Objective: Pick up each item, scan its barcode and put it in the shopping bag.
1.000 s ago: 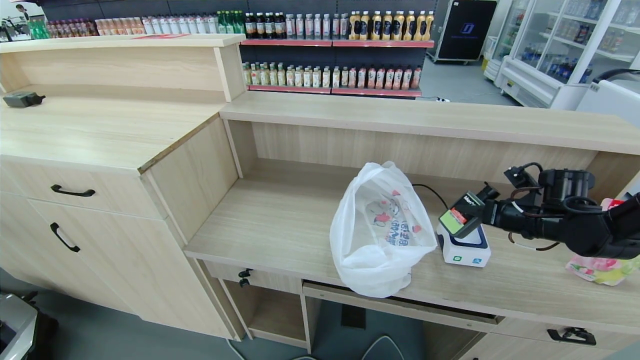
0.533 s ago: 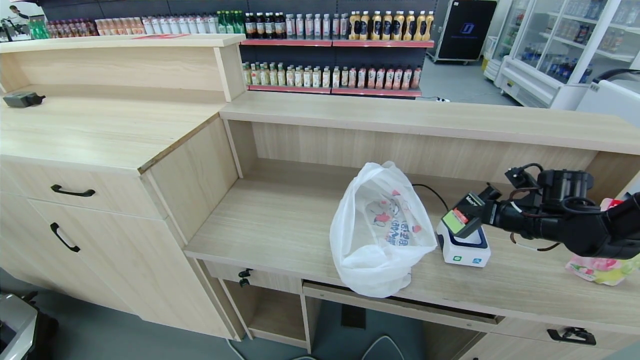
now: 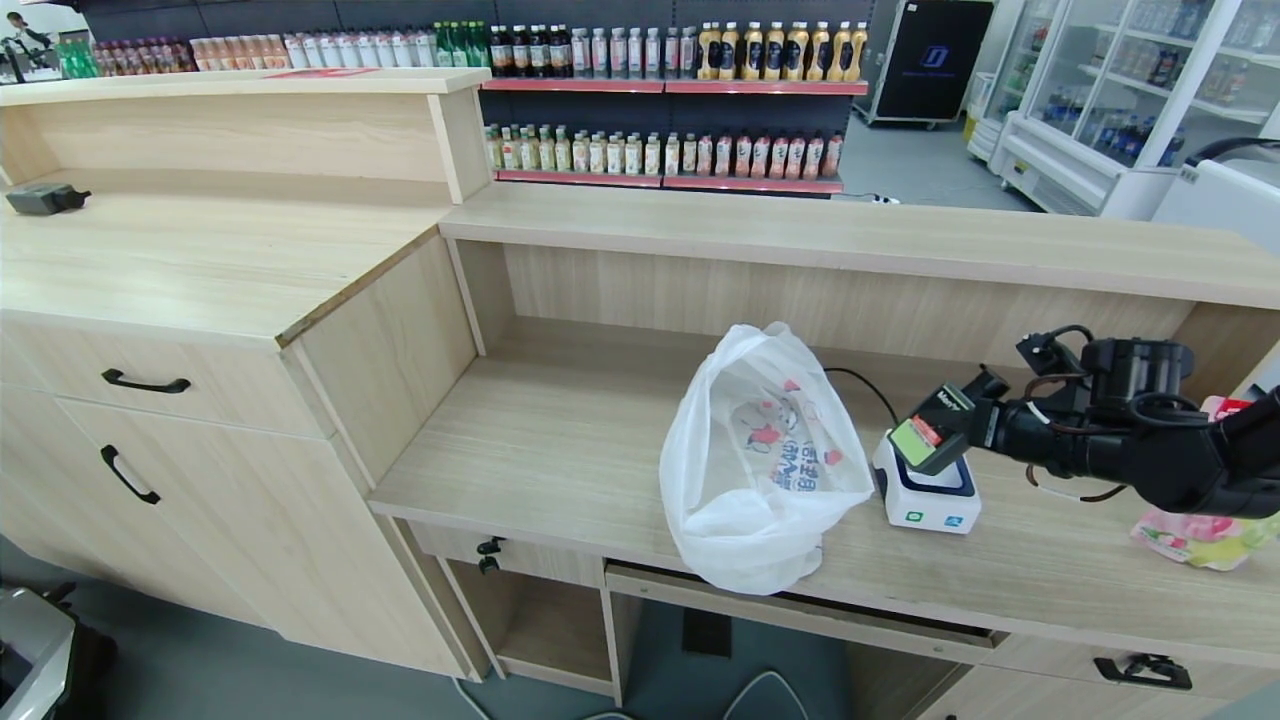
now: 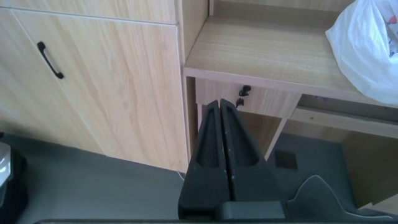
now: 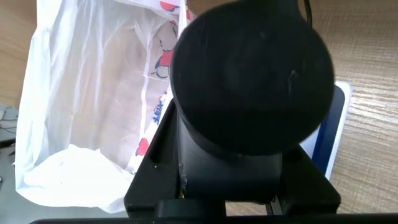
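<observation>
Wood-grain surface [image 3: 560, 440] of a shop checkout: your right jaws are clamped on a small green-labelled item [image 3: 922, 440], just above the white scanner [image 3: 930, 505] beneath them. You look mid-scan; next, carry it on beyond the jaw tips over the open shopping bag [image 3: 760, 460] and release. Your left jaws are pressed together, empty, below the surface edge.

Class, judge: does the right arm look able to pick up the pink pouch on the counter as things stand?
Probably not yet: the right gripper is shut on a green-labelled item over the scanner, so it cannot grip the pink pouch.
</observation>
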{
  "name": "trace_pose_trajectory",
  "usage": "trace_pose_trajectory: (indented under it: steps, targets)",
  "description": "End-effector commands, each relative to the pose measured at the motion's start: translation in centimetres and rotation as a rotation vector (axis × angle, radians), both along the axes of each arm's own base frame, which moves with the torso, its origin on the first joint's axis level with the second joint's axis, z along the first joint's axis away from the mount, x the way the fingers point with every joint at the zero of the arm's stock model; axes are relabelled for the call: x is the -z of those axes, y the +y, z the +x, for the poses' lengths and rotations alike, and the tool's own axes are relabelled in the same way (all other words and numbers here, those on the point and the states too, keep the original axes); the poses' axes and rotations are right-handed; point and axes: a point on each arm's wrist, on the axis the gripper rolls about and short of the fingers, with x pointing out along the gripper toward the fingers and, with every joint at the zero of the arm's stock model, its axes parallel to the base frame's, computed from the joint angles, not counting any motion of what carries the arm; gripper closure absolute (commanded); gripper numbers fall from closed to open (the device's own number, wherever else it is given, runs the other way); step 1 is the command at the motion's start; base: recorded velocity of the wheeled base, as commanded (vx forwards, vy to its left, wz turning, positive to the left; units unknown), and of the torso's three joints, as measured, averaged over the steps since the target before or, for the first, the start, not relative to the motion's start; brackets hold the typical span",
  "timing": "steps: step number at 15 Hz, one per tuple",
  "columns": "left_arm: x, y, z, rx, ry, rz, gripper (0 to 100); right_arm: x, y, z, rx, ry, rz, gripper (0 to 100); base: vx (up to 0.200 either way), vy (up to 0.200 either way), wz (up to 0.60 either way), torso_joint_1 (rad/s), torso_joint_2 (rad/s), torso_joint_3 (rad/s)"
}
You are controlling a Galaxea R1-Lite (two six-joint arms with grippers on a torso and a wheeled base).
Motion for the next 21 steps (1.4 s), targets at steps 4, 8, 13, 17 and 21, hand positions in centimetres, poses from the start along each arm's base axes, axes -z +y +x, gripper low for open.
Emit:
trace_pose_trajectory:
  steps: [4, 8, 13, 17, 21]
  targets:
    - [0.0, 0.0, 0.0, 0.000, 0.000, 0.000, 100, -1.4, 0.1, -0.4, 0.001, -0.044, -0.020, 100, 0.000, 0.000, 0.00, 0.000, 0.00, 0.000]
    - [0.0, 0.0, 0.0, 0.000, 0.000, 0.000, 100, -8.5, -0.8, -9.5, 0.141, -0.295, -0.427, 100, 0.000, 0.000, 0.00, 0.000, 0.00, 0.000]
    - [0.0, 0.0, 0.0, 0.000, 0.000, 0.000, 100, -10.7, -0.6, -14.0, 0.436, -0.287, -0.738, 100, 0.000, 0.000, 0.00, 0.000, 0.00, 0.000]
    - [0.0, 0.0, 0.0, 0.000, 0.000, 0.000, 100, -11.1, 1.6, -13.3, 0.398, -0.329, -0.798, 100, 0.000, 0.000, 0.45, 0.001, 0.00, 0.002]
    - [0.0, 0.0, 0.0, 0.000, 0.000, 0.000, 100, -11.8, 4.9, -10.0, 0.375, -0.443, -0.780, 100, 0.000, 0.000, 0.60, 0.000, 0.00, 0.004]
